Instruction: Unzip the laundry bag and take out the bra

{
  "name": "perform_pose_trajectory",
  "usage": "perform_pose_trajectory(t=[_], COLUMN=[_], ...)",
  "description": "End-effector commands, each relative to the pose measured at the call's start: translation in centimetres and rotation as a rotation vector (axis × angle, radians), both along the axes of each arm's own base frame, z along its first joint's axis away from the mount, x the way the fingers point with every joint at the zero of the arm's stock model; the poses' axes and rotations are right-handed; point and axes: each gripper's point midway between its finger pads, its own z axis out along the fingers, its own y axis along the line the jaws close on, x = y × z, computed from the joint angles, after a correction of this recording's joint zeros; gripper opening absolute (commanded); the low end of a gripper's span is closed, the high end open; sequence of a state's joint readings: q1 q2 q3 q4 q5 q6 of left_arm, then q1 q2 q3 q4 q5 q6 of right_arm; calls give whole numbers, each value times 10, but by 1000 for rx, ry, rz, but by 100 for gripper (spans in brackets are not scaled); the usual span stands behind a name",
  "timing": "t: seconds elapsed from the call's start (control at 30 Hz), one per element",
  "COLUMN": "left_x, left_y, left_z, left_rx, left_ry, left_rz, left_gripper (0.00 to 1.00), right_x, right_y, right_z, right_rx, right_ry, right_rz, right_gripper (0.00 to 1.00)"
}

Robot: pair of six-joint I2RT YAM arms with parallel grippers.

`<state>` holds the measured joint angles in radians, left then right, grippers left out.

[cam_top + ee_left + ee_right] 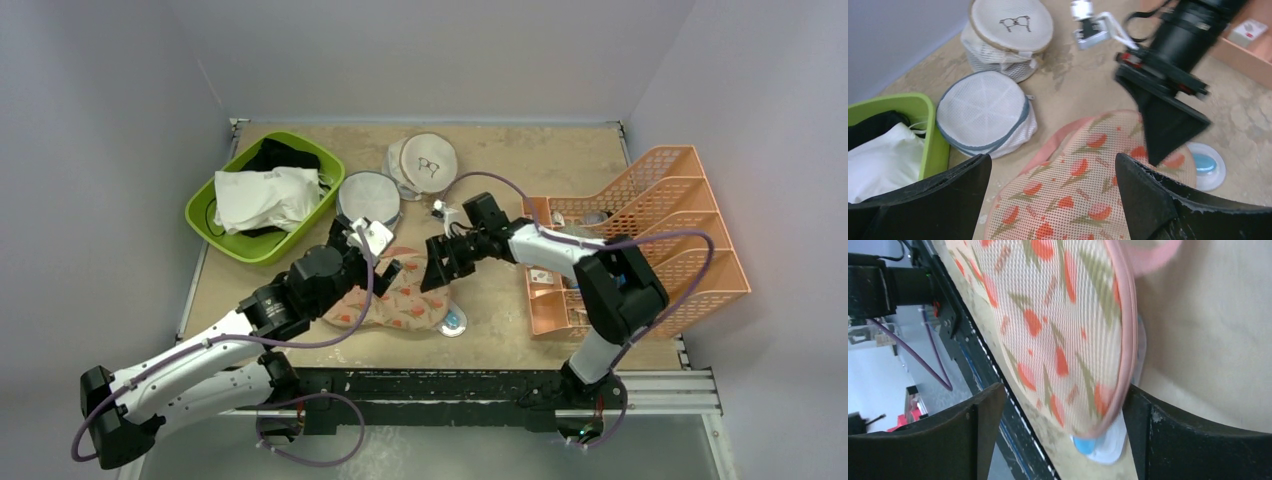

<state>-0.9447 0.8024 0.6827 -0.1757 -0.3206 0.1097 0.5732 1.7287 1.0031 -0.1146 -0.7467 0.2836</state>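
The laundry bag (400, 300) lies flat at the table's near middle, pinkish-beige mesh with orange-red flowers and a pink edge. It looks closed, and I see no zip pull. The bra is hidden. My left gripper (383, 268) is open over the bag's left lobe. In the left wrist view its jaws (1053, 185) stand wide apart above the bag (1083, 195). My right gripper (437, 268) is open over the bag's right lobe. In the right wrist view it (1063, 425) straddles the rounded end of the bag (1058, 315) without gripping it.
A green basket (262, 252) with white and black garments stands at the back left. A round white-grey mesh bag (368, 196) and a round white bag with a glasses drawing (428, 162) lie behind. An orange rack (660, 240) stands right. A white-blue disc (453, 323) lies by the bag.
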Motion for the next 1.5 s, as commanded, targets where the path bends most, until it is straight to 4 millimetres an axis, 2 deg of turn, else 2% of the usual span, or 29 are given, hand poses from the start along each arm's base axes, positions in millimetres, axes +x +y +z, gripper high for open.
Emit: perform_pose_trajectory(t=[0.0,0.1,0.17,0.3,0.47,0.6,0.67,0.83,0.93,1.03,1.2,1.33,1.47], left_x=[12,16,17,20,23,27,27,27,27,27,28,29,30], left_y=[-5,-6,-8,-13,-12,-5,-5,-8,-9,-8,-8,-9,-11], left_z=[41,37,39,52,52,47,44,39,38,37,33,30,22], left_rx=[-161,-149,-160,-241,-255,-227,-217,-200,-197,-189,-169,-161,-132], left_ry=[-23,-9,1,7,15,9,12,25,30,29,34,41,56], left_rz=[40,56,62,66,84,120,121,112,107,107,110,110,107], left_gripper=[94,94,94,94,94,94,94,94,94,94,94,95,95], right_x=[-2,4,-5,-48,-89,-112,-114,-87,-79,-44,29,81,125], right_y=[-25,-44,-46,-19,4,14,14,11,5,-8,-45,-59,-90], right_z=[22,32,34,37,25,15,5,-20,-34,-40,-48,-33,-29], right_rx=[-59,-122,-102,30,24,42,17,-99,-180,-245,-215,-146,-169], right_ry=[-113,-189,-192,-128,-87,-37,-25,-62,-43,-133,-179,-265,-280], right_rz=[-101,-199,-194,-74,-9,9,-14,-136,-199,-331,-532,-619,-745], right_gripper=[89,92,92,92,92,92,92,93,93,100,100,100,100])
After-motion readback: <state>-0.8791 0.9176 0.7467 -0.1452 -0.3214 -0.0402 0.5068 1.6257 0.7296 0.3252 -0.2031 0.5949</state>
